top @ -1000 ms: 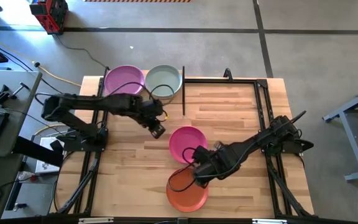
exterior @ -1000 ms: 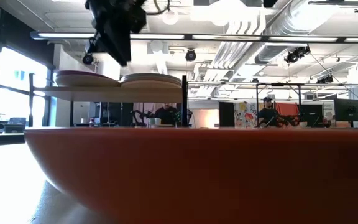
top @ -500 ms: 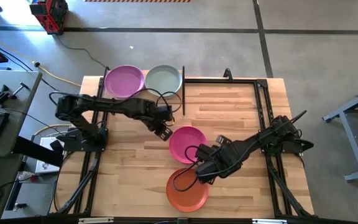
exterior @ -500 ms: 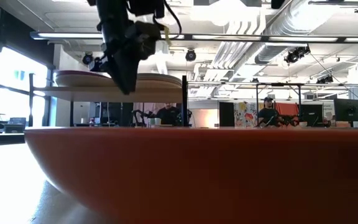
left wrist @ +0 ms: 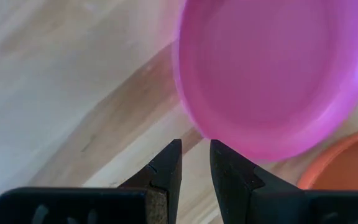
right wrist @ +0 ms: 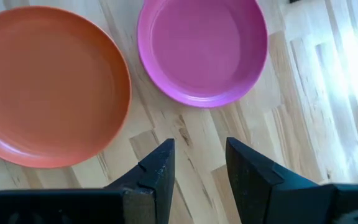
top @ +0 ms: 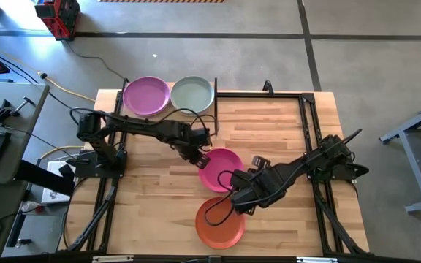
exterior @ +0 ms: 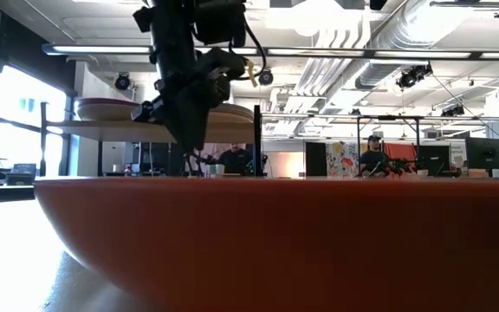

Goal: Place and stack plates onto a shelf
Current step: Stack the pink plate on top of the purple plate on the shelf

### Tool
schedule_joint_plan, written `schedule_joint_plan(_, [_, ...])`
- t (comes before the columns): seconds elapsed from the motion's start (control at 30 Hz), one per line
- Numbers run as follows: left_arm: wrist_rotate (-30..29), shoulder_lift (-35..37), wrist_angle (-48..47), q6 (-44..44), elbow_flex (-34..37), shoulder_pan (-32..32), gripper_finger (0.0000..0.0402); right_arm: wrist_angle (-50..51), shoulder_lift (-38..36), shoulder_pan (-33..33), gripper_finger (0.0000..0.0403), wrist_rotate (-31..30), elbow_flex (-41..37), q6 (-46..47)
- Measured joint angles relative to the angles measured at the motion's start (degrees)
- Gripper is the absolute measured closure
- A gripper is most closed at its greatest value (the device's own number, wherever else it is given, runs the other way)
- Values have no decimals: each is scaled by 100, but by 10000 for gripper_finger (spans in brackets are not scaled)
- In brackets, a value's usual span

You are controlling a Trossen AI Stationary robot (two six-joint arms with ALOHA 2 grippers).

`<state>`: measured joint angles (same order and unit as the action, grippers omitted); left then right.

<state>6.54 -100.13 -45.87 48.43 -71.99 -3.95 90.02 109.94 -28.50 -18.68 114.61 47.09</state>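
A magenta plate (top: 222, 169) lies flat on the wooden table, and an orange plate (top: 220, 225) lies just nearer the front edge. A purple plate (top: 146, 96) and a pale green plate (top: 193, 93) sit side by side on the shelf (exterior: 102, 128) at the far left. My left gripper (left wrist: 194, 155) points down just off the magenta plate's (left wrist: 272, 68) left rim. It is open by a narrow gap, with nothing between the fingers. My right gripper (right wrist: 199, 157) hangs open above the bare wood between the orange plate (right wrist: 45, 84) and the magenta plate (right wrist: 202, 50).
A black metal frame (top: 309, 124) runs along the table's far and right sides, and a black post (top: 215, 109) stands beside the green plate. The orange plate (exterior: 275, 243) fills the low view's foreground. People sit in the room beyond the table.
My left gripper has come down from beside the shelf, moving toward the table's right and near edges, to the magenta plate's left rim. It has rolled at the wrist on the way. My right gripper has rolled a little in place. The plates have not moved.
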Motion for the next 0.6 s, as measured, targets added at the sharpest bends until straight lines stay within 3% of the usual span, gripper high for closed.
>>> schedule_joint_plan(0.6, [-325, -86, 265, 632, 2, 88, 329, 0, -98, -5, 284, -37, -2, -258])
